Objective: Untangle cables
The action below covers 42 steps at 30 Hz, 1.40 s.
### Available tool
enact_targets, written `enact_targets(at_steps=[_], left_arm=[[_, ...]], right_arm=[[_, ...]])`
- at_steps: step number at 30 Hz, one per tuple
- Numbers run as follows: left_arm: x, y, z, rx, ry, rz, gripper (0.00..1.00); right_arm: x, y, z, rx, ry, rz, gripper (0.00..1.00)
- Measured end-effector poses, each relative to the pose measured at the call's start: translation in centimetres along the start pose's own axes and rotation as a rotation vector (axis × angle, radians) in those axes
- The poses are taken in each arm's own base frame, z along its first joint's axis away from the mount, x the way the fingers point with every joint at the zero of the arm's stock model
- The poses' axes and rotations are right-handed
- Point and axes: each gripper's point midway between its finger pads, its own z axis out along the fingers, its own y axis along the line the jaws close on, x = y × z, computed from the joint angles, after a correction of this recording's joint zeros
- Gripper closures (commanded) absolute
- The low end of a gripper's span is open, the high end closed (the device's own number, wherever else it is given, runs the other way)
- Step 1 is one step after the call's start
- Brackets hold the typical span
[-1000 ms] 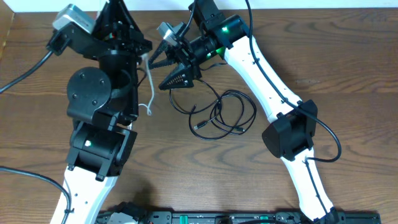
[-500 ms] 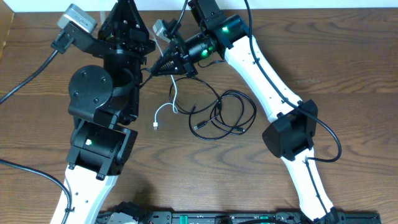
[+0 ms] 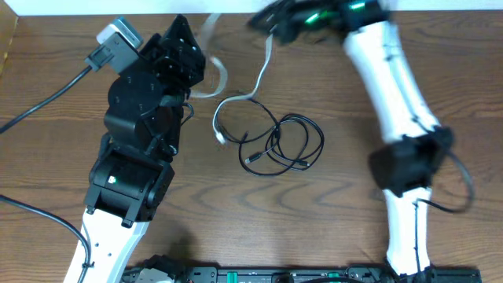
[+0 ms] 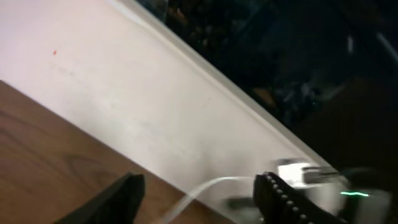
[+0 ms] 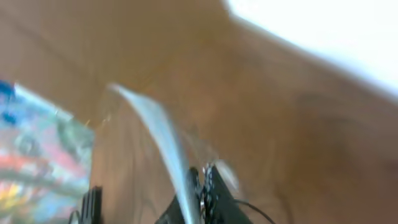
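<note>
Obs.: the thin white cable with small plug ends hangs over the brown wooden table from the right claw near the far edge. Its low end loops down above the thin black cable, which lies coiled on the table, mid-field.

Right claw: in the wrist view its fingers sit close together with the white strand coming out between them. Read as clamped on the white cable, but the frame is badly blurred.

Left claw: jaws wide apart. The white cable passes through the gap, and no pinch is visible.

Risks for you:
- The white loop hangs in the air above the black coil. If the two get hooked there, a further pull drags the coil along rather than freeing it.
- The left claw has no hold, so nothing anchors the other stretch of cable. It can whip out of the gap.
- The right arm shows blur, and a thin cord may slip from a fast pull.

View check: only the overhead shows both cables together and how near the loop is to the coil. Only the left wrist view shows its jaws standing apart, which the overhead hides under the arm. The right wrist view alone shows the grip.
</note>
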Motion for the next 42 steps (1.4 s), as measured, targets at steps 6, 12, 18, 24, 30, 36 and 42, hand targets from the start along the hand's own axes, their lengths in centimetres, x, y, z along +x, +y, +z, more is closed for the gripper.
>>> enact_targets(at_steps=[6, 12, 18, 24, 30, 36, 42], left_arm=[[0.7, 0.7, 0.0, -0.026, 0.027, 0.013, 0.24], [2.0, 1.8, 0.1, -0.073, 0.079, 0.039, 0.24], [3.8, 3.2, 0.5, -0.128, 0.139, 0.069, 0.23], [5.0, 4.2, 0.8, -0.168, 0.182, 0.09, 0.23], [5.8, 4.7, 1.3, -0.184, 0.2, 0.099, 0.23], [6.1, 4.8, 1.6, -0.191, 0.208, 0.102, 0.23], [6.9, 5.5, 1.8, -0.215, 0.234, 0.115, 0.23]], right_arm=[[-8.5, 2.4, -19.1, 0.186, -0.308, -0.025, 0.99], [-7.0, -3.3, -30.7, 0.4, -0.437, 0.179, 0.99], [-2.0, -13.2, -37.9, 0.704, -0.484, 0.36, 0.99], [3.1, -20.8, -40.6, 0.884, -0.449, 0.474, 0.99], [6.8, -25.3, -40.9, 0.958, -0.397, 0.531, 0.99], [11.1, -29.8, -42.6, 1.141, -0.344, 0.601, 0.89], [16.3, -32.6, -42.1, 1.195, -0.252, 0.725, 0.01]])
